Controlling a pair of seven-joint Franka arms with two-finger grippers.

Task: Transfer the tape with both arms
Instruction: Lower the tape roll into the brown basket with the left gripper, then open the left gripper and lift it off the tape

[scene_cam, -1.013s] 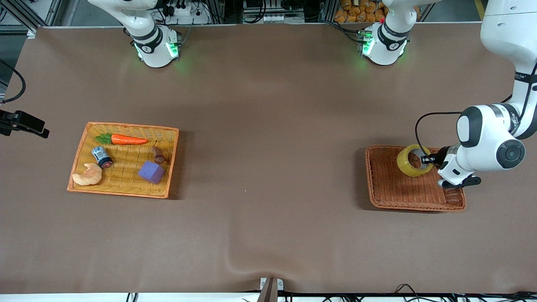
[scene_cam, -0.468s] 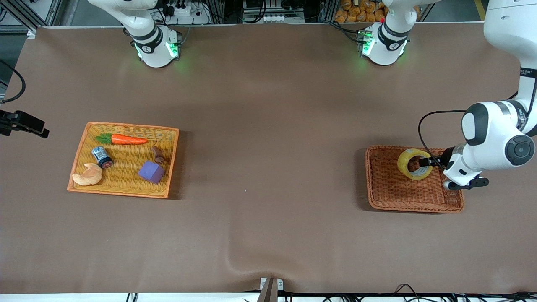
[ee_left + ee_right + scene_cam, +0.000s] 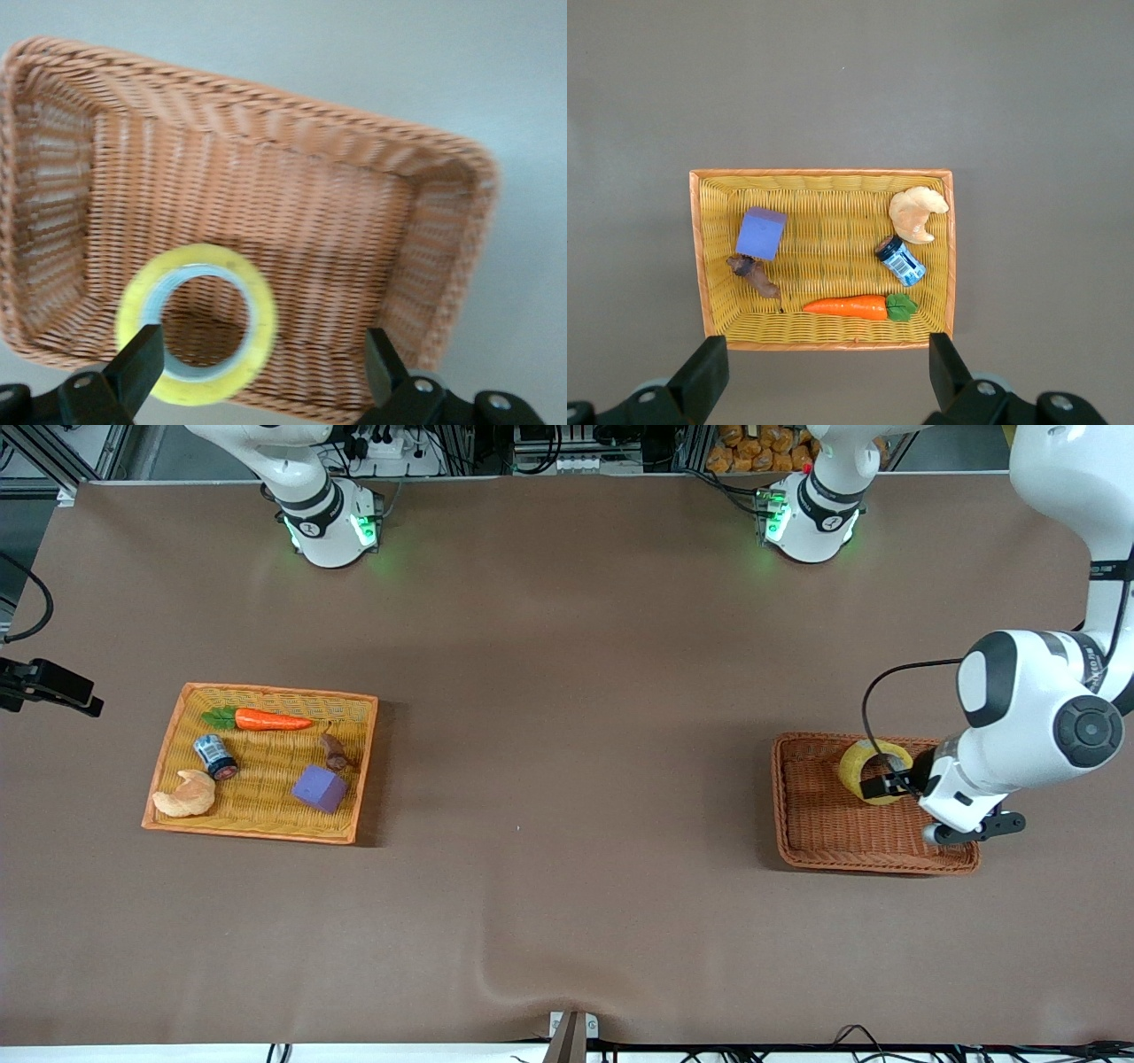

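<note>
The left arm reaches down from its end of the bench with its elbow bent, and the left gripper [image 3: 886,784] hangs low over the brown basket [image 3: 824,841]. Its jaws are wide open and hold nothing. One black finger [image 3: 140,363] shows just beside the rim of the tape [image 3: 864,766], and the other finger is well apart from it. The tape is a yellow ring with a pale inside, and it lies in the brown basket, in the part farther from the front camera. Nothing else is in that basket. The right arm waits up high, and the right gripper [image 3: 824,376] hangs over the yellow basket [image 3: 173,726] with its jaws wide open and empty. In the yellow basket lie a carrot [image 3: 266,719], a small blue-and-white can [image 3: 214,755], a croissant [image 3: 184,794], a purple cube [image 3: 320,788] and a small brown thing [image 3: 334,751]. The two baskets sit well apart, one toward each end of the bench [image 3: 567,646].
</note>
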